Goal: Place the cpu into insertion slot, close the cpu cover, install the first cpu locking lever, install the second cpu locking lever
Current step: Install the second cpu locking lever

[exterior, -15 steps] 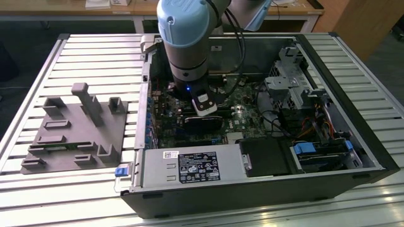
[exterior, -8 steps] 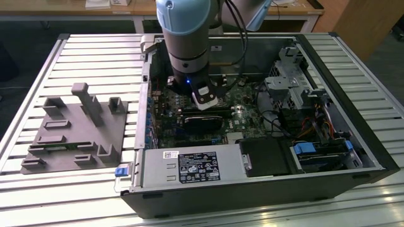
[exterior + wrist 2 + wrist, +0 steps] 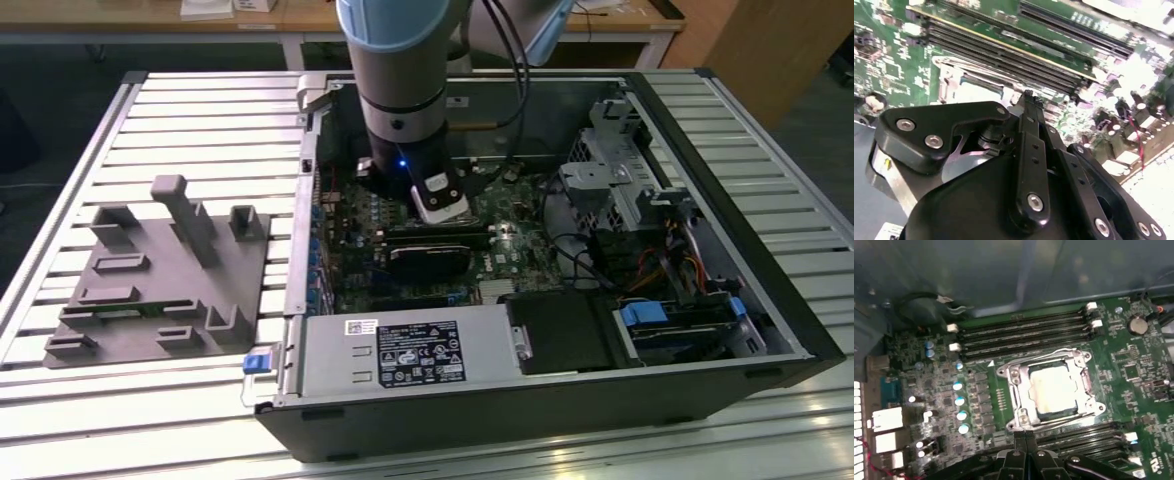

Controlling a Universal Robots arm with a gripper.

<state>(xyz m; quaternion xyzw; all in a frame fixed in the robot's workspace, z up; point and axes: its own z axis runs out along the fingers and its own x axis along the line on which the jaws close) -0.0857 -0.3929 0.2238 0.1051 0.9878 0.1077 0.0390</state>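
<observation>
In the first wrist view the cpu lies flat in its socket, its pale silvery-tan face showing through the square opening of the cpu cover. The cover lies down flat over the chip. Thin wire locking levers run along two sides of the socket; whether they are latched I cannot tell. My gripper is shut with nothing between its fingers, and it hovers just off one edge of the socket. In the second wrist view the fingertips sit beside the socket. In the exterior view my gripper reaches down into the open computer case.
Rows of black memory slots flank the socket on both sides. A line of capacitors stands nearby. The case wall rises close behind the board. A power supply and a drive cage crowd the case. A grey fixture lies at the exterior view's left.
</observation>
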